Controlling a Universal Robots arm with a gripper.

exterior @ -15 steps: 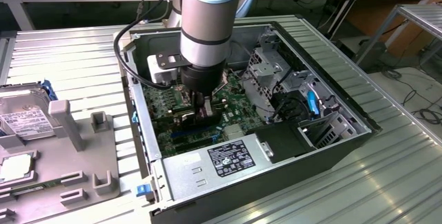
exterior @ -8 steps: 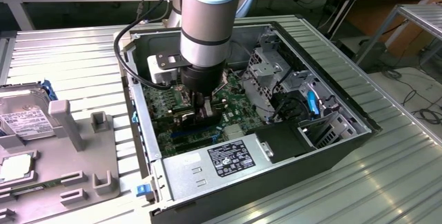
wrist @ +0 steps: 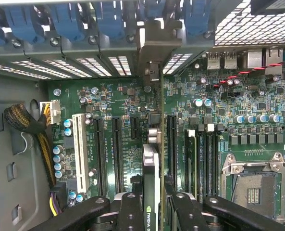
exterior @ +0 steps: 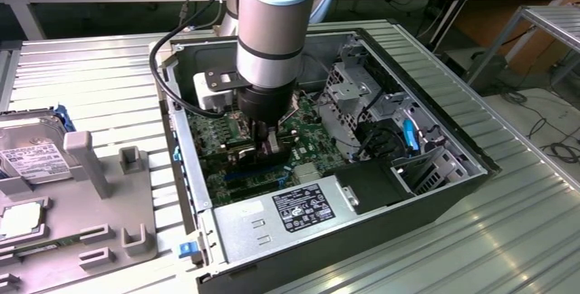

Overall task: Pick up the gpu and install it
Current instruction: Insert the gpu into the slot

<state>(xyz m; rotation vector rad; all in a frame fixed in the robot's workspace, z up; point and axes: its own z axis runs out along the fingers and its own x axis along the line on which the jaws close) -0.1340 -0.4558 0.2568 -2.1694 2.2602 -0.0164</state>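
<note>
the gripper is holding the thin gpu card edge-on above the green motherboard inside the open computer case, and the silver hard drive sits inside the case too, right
Not quite: the silver hard drive with its white label lies outside the case, in the grey holder at the exterior view's left. The rest holds: the gripper clamps the thin gpu card edge-on above the green motherboard inside the open computer case.

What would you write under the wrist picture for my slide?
Gripper holds the gpu edge-on above the green motherboard, between its black slots.
</note>
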